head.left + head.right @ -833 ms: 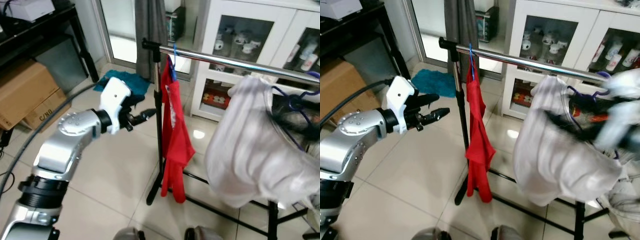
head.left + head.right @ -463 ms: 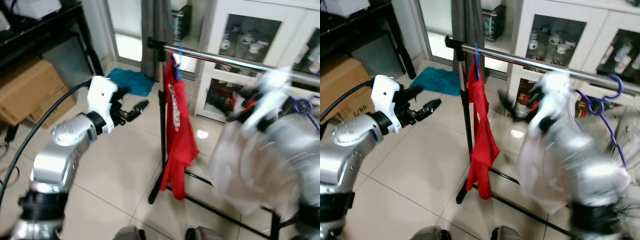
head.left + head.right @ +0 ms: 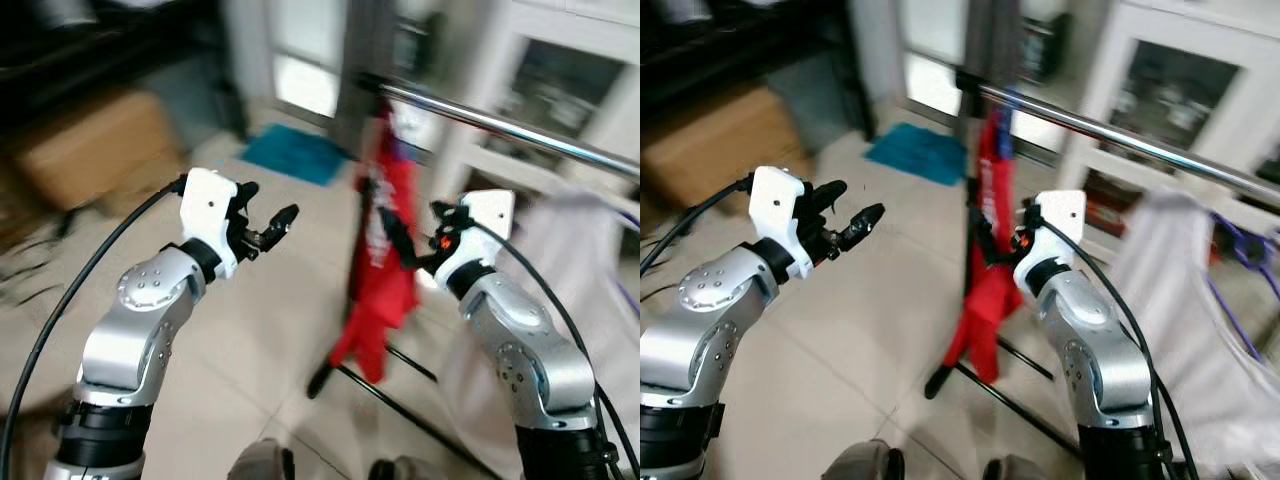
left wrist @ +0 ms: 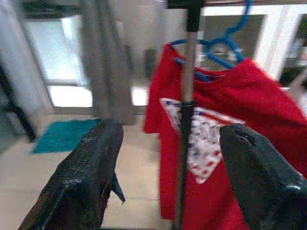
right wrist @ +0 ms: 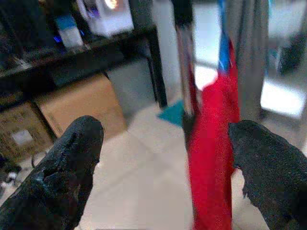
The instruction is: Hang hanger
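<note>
1. Left gripper (image 3: 268, 226) hovers to the left of the rack pole (image 4: 184, 143), fingers apart and empty.
2. Right gripper (image 3: 405, 238) hovers beside the red shirt (image 3: 385, 260), fingers spread and empty.
3. Blue hanger (image 4: 218, 48) with the shirt hangs on the rail (image 3: 1110, 135).

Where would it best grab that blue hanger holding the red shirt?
Probably at the blue hanger's bare neck, just under the hook, where it rises clear of the red T-shirt's collar. Come from the open floor side, level with the rail: the shoulders are wrapped in cloth, and the rack's upright post stands close in front. Both the left pincer and the right pincer are open and free.
</note>
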### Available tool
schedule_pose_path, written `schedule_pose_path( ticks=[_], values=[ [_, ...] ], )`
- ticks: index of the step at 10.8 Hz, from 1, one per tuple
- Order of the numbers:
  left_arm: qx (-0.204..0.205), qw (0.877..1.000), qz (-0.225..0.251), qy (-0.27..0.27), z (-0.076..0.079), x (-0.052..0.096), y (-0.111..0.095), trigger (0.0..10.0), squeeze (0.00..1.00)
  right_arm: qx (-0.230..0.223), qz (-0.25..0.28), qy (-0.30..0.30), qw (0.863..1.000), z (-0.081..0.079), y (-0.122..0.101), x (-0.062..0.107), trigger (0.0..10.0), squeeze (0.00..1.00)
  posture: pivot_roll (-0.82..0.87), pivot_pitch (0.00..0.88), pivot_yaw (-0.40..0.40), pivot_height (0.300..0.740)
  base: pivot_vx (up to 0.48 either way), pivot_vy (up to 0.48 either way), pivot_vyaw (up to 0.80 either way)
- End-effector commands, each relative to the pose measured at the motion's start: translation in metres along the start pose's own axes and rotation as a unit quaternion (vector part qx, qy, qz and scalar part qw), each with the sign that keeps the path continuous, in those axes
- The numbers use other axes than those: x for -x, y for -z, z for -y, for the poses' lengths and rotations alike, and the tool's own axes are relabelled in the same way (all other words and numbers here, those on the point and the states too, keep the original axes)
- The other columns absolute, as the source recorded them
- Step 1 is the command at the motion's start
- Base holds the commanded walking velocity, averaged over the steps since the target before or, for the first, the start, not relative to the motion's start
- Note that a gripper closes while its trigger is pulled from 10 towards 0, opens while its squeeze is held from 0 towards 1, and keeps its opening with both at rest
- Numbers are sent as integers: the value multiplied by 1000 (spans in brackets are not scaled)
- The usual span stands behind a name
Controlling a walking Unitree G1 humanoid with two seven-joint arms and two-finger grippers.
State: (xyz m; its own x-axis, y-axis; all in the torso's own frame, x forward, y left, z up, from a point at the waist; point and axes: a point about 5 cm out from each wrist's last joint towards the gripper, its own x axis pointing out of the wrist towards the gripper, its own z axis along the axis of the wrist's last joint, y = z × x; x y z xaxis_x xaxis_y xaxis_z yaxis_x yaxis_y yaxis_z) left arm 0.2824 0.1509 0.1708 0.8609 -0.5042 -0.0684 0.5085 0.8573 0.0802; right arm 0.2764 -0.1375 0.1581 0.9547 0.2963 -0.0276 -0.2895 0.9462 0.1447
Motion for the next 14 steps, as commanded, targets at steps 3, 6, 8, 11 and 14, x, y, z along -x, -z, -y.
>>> schedule_pose_path(
  ticks=[3, 6, 8, 11, 14],
  values=[
    [-17, 1000, -8, -1, -3, 5, 1, 10000, 0, 46, 15, 46, 998, 16, -10, 5, 10000, 1000, -1, 0, 16, 740, 330, 0, 421],
    [-24, 999, -11, 41, 7, 8, 0, 10000, 0, 65, -7, 88, 994, 21, -14, -4, 10000, 1000, 15, 0, -7, 740, 109, 0, 0],
    [-23, 996, -18, 79, 14, 10, 2, 10000, 0, 42, -19, 50, 998, 14, -18, -13, 10000, 1000, 20, 0, -19, 740, 0, 0, 0],
    [-29, 995, -30, 93, 13, 14, 5, 10000, 0, 50, -56, 100, 992, 27, -18, -26, 10000, 1000, 19, 0, -26, 740, 0, 0, 0],
    [-30, 987, -41, 154, 21, 14, 7, 10000, 0, 33, -93, 99, 990, 34, -22, -50, 10000, 1000, 11, 0, -22, 740, 0, 0, 0]
  ],
)
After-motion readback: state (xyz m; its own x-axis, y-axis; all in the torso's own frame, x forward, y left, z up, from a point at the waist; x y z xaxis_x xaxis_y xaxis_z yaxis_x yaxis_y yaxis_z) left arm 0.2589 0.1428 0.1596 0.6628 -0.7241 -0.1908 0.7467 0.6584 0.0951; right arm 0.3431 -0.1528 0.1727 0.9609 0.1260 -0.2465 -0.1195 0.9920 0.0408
